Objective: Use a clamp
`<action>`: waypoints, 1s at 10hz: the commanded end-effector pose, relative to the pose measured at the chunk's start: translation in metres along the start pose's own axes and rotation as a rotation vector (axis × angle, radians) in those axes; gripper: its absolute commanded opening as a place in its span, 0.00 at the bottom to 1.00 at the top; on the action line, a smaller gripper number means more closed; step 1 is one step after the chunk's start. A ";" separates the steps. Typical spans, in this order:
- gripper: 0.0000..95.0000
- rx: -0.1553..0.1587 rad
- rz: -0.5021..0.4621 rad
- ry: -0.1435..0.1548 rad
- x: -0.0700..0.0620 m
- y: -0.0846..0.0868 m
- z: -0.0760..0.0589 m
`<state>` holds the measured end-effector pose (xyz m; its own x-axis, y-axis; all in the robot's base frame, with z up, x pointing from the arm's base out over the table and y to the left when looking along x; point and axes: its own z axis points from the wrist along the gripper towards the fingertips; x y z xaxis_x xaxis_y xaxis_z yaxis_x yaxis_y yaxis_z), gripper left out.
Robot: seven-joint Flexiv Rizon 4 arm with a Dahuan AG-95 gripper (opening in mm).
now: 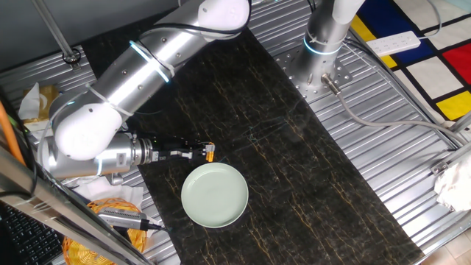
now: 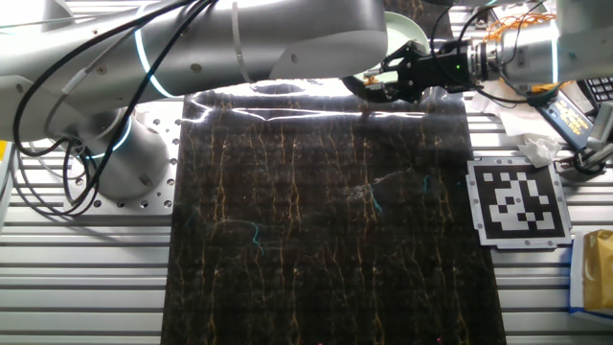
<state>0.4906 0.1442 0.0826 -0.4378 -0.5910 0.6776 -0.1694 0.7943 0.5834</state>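
The clamp (image 1: 210,152) is a tiny orange-yellow clip held at the tips of my gripper (image 1: 203,152). The gripper is shut on it, just above the far-left rim of the pale green plate (image 1: 214,194), over the dark marble mat (image 1: 294,169). The gripper points sideways, slanting down toward the table. In the other fixed view the black gripper (image 2: 375,84) sits at the mat's far edge, and the plate (image 2: 410,29) shows only partly behind the arm. The clamp shows at the gripper's tips there.
The arm's base (image 1: 324,66) stands on the metal table beside the mat. A black-and-white marker board (image 2: 517,201) lies next to the mat. A yellow woven basket lies near the wrist. A white power strip (image 1: 394,43) and a white cloth (image 1: 452,184) lie off to the side.
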 end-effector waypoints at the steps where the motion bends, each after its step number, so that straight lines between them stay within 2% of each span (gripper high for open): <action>1: 0.00 0.004 0.005 -0.004 0.002 0.004 0.004; 3: 0.00 0.006 0.009 -0.007 0.001 0.006 0.005; 6: 0.00 0.013 0.038 -0.016 -0.007 0.007 0.007; 10: 0.00 0.029 0.047 -0.033 -0.009 0.005 0.007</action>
<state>0.4876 0.1552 0.0768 -0.4730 -0.5487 0.6894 -0.1748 0.8253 0.5370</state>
